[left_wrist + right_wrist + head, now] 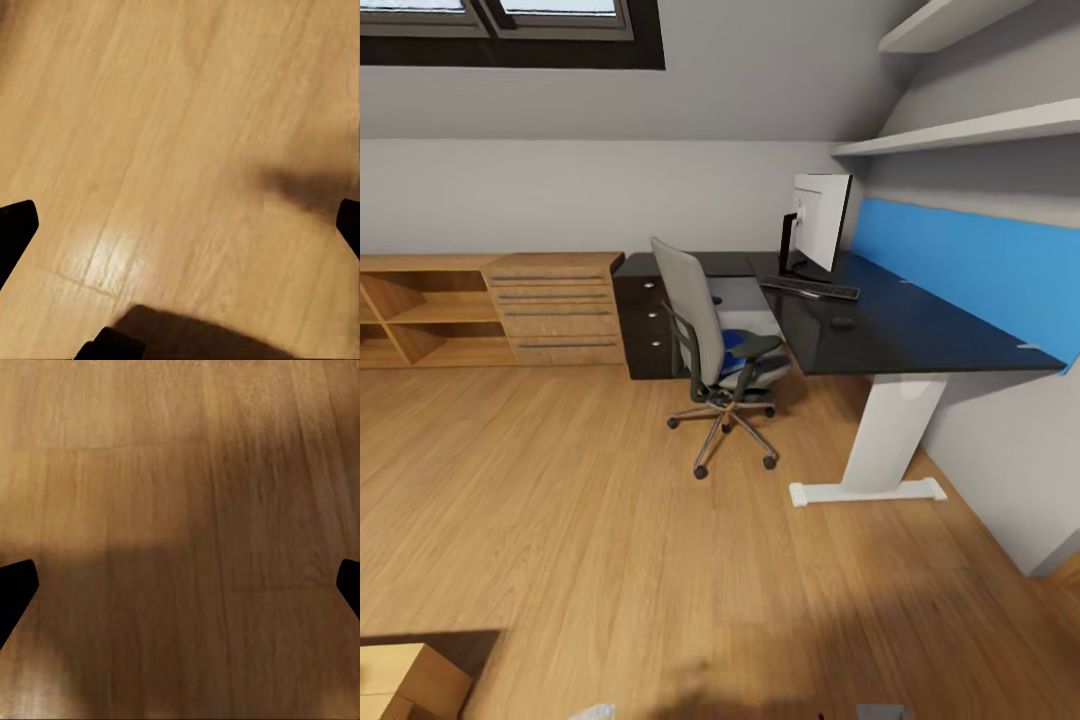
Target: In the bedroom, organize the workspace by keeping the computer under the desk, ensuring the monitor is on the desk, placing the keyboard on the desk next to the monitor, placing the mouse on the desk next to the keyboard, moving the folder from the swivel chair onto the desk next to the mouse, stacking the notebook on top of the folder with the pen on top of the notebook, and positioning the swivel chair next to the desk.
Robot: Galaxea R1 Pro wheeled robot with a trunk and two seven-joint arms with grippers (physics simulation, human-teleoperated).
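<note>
In the head view the black-topped desk (920, 330) stands against the right wall. On it are the monitor (822, 220), the keyboard (810, 288) in front of the monitor, and the small dark mouse (843, 323) nearer me. The grey swivel chair (690, 305) sits at the desk's inner corner, with the blue folder (732, 345) on its seat. I cannot make out the computer, the notebook or the pen. My left gripper (184, 225) and my right gripper (184, 589) are open over bare wood floor, far from the desk, with nothing between their fingers.
Low light-wood shelving with drawers (490, 305) lines the back wall, beside the black drawer unit (645, 325). The desk's white leg (885, 440) stands on the floor at right. A wooden block (405, 680) lies at the near left. Open wood floor (560, 520) lies between me and the chair.
</note>
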